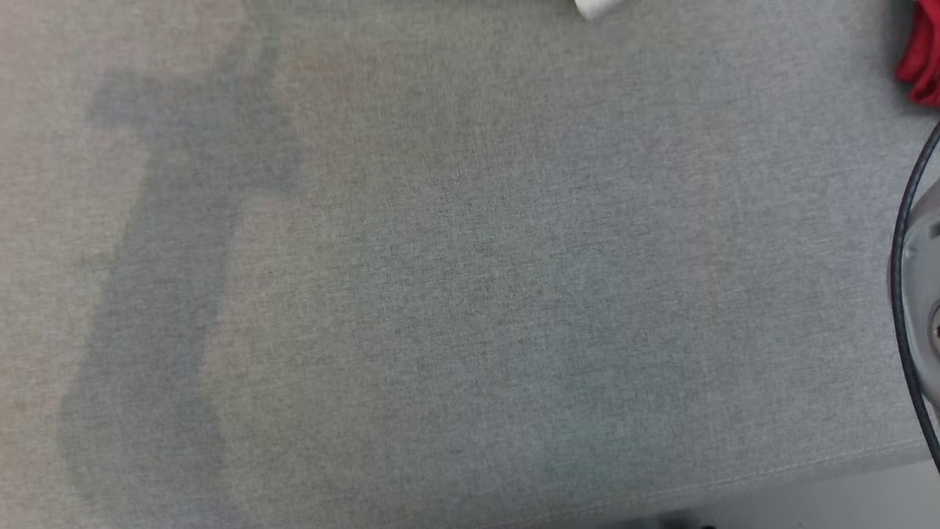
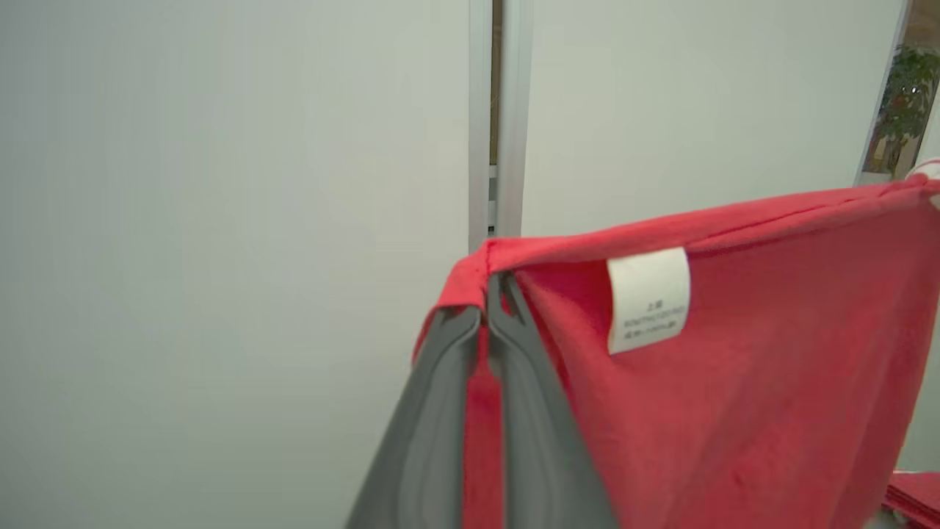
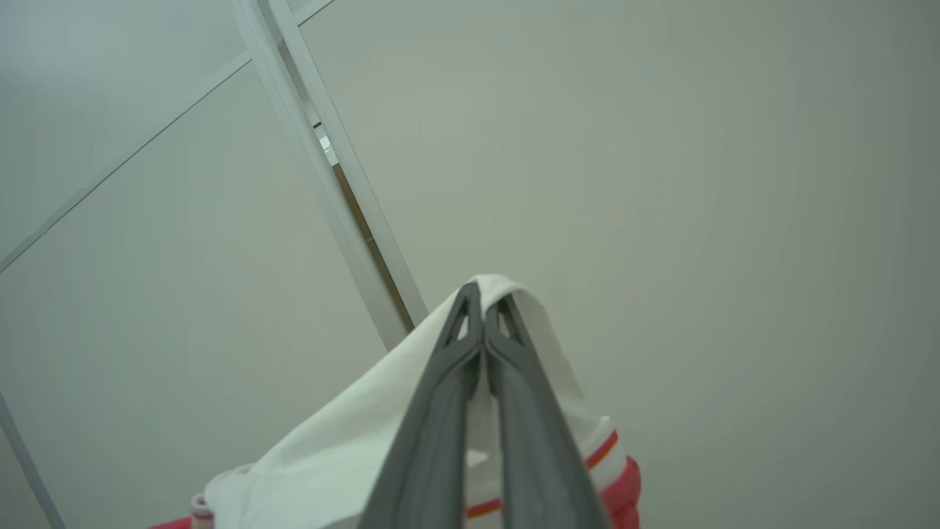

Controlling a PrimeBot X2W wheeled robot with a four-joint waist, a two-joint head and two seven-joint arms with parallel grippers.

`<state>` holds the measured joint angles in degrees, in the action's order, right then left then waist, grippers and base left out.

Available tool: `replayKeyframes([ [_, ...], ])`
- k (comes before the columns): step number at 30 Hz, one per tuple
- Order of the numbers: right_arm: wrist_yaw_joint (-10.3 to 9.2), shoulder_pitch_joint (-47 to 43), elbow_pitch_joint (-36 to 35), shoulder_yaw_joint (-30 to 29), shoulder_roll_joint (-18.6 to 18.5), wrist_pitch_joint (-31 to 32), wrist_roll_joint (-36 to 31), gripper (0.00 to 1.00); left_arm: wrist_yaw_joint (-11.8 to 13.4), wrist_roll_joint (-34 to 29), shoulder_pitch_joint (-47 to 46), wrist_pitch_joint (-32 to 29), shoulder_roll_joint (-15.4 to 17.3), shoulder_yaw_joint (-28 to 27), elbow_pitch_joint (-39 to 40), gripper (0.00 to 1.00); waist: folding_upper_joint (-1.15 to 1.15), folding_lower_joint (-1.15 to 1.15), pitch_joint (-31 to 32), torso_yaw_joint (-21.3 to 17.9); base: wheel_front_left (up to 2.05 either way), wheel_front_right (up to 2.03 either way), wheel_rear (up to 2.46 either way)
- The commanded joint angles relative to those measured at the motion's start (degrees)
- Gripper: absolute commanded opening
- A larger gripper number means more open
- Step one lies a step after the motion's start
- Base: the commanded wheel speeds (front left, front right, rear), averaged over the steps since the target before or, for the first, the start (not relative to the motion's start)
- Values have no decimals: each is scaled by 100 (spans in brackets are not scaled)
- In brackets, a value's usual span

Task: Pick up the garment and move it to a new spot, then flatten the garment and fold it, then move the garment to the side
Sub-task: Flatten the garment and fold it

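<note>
Operator: Garment location, please. Where does it sit?

Observer: The red garment hangs in the air in the left wrist view, its upper hem stretched taut from the left gripper toward the right edge of that view. A white label is sewn just under the hem, near the fingers.

Operator: How does that claw stand?

Observer: It is pinched fully together, with a strip of red fabric caught between the two dark fingers at the hem's corner. Pale wall panels lie behind it, and a plant shows at the far upper right.

Operator: And the other claw?

Observer: The right gripper is likewise clamped tight, tips together on a peak of white cloth. That cloth drapes down to both sides and carries a red-orange stripe, with red fabric just below it. Whether the white cloth is part of the same garment cannot be told from that view.

Operator: What does the head camera give?

Observer: A grey fabric surface with a soft shadow on its left side. A bit of another red cloth shows at the upper right corner.
</note>
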<state>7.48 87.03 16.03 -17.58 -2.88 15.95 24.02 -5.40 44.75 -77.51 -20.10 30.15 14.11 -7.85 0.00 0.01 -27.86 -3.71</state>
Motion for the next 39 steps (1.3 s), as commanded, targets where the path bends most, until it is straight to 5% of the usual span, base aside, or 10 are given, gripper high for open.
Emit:
replayKeyframes([
  [1, 1, 235, 299, 103, -5, -317, -80, 0, -57, -279, -302, 354, -35, 65, -381, 0, 0, -1, -957, -36, 0, 0, 0],
  [5, 1, 328, 1123, 447, -10, -917, -34, 0, -170, -845, -653, 1385, -68, 503, -1398, 0, 0, -1, -1029, -27, 0, 0, 0],
  [11, 1, -763, 1689, 910, -15, -1408, 106, 0, -210, -737, 189, 2440, 15, 1244, -2182, 0, 0, -1, -797, 10, 0, 0, 0],
  [16, 1, -2701, 997, 1254, -16, -1480, 428, 0, -202, -105, 1810, 3066, 359, 1950, -1898, 0, 0, -1, -500, 58, 0, 0, 0],
  [21, 0, -4776, -96, 1245, -138, -1340, 646, 0, -198, 293, 3298, 3349, 331, 2169, -1500, 0, 0, -1, 94, 183, 0, 0, 0],
  [33, -3, -9342, -2092, 891, -35, -660, 1150, 0, 862, 1117, 7133, 3484, 350, 2353, 378, 0, 0, -1, 1294, 259, 0, 0, 0],
  [39, -2, -10376, -2645, 922, -12, -592, 1479, 0, 1303, 1427, 8168, 3484, 452, 2242, 1487, 0, 0, -1, 1253, 284, 0, 0, 0],
])
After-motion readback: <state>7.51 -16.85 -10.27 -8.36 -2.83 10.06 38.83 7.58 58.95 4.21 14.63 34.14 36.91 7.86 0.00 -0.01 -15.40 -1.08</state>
